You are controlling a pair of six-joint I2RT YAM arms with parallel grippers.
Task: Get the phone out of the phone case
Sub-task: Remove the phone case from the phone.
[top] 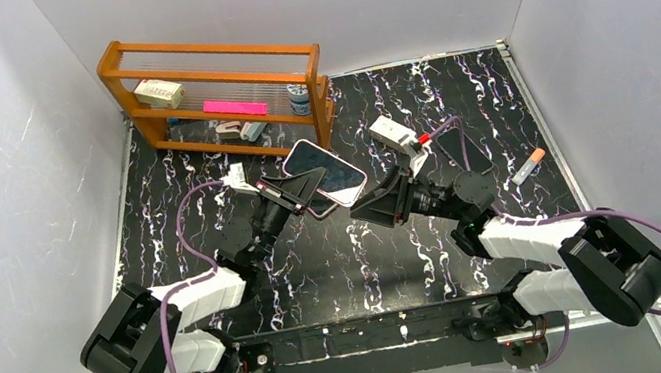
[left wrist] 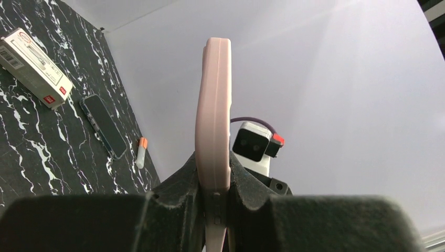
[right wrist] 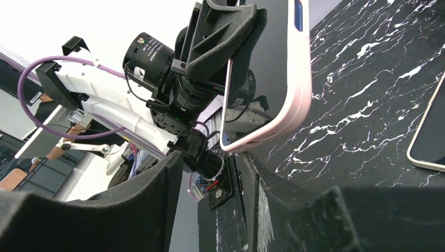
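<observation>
The phone in its pink case [top: 324, 171] is held tilted above the table. My left gripper [top: 295, 192] is shut on its near long side. In the left wrist view the pink case [left wrist: 212, 105] stands edge-on between the shut jaws of the left gripper [left wrist: 214, 195]. My right gripper [top: 369, 208] is open, with its fingertips just below the phone's near corner. In the right wrist view the cased phone [right wrist: 278, 79] hangs just above the right gripper [right wrist: 210, 181], whose jaws stand wide apart and hold nothing.
A second phone [top: 458, 147] lies flat on the table at the right, also in the left wrist view [left wrist: 103, 126]. A white box [top: 394, 132] and an orange-capped marker [top: 528, 166] lie near it. A wooden rack [top: 220, 93] with small items stands at the back left.
</observation>
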